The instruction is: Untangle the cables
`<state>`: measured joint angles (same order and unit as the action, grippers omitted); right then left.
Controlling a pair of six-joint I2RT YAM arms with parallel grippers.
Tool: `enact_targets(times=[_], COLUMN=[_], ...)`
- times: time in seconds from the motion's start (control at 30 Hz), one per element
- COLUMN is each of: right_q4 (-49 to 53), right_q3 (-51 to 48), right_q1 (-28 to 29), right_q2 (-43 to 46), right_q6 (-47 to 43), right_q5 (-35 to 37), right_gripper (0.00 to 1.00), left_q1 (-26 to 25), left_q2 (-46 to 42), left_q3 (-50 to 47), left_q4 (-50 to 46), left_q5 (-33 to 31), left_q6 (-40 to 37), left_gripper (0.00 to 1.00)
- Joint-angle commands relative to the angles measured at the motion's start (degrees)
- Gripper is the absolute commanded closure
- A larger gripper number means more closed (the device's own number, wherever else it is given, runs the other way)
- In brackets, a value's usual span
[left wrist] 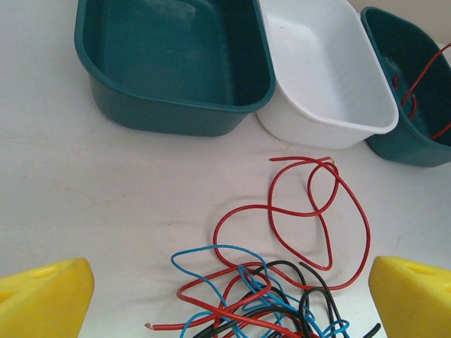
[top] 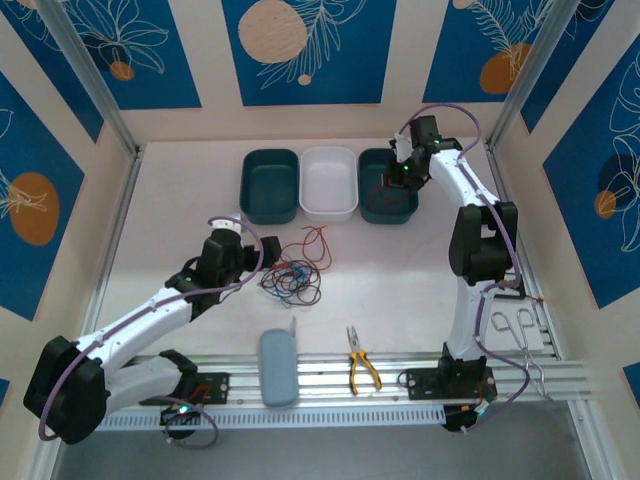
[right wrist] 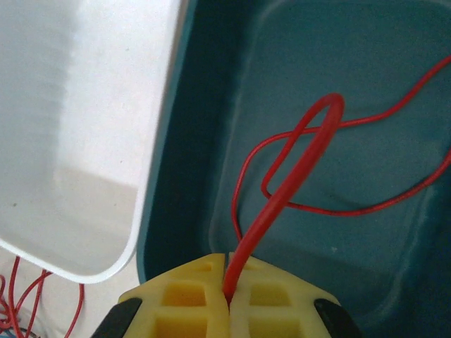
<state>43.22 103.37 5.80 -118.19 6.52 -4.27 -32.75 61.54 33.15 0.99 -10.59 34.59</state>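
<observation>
A tangle of thin red, black and light blue cables lies on the white table in the middle. My left gripper stands open just left of it. In the left wrist view the yellow fingertips sit wide apart on either side of the tangle, touching nothing, and a loose red loop reaches toward the bins. My right gripper hangs over the right teal bin. It is shut on one red cable, which trails in loops down into that bin.
A left teal bin and a white bin stand empty in the back row beside the right one. Yellow-handled pliers and a grey-blue case lie on the front rail. Metal hooks rest at the right.
</observation>
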Motion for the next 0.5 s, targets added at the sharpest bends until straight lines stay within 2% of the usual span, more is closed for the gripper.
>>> enact_targets(times=[0.0, 0.33, 0.47], right_q4=[0.57, 2.66, 4.41], right_q3=[-0.25, 5.54, 9.66], right_q1=[-1.27, -0.76, 0.71], right_q2=[0.24, -6.79, -10.11], right_q6=[3.24, 5.84, 5.55], right_q5=[1.78, 1.77, 4.41], right_gripper=[1.0, 1.0, 1.0], left_q1=[0.08, 0.13, 0.09], left_q2=[-1.07, -1.41, -1.49], left_q3=[-0.54, -0.4, -0.45], left_q4=[-0.81, -1.78, -1.96], left_q5=[0.31, 0.48, 0.28], left_q6=[0.31, 0.94, 0.84], left_gripper=[0.0, 0.0, 0.0])
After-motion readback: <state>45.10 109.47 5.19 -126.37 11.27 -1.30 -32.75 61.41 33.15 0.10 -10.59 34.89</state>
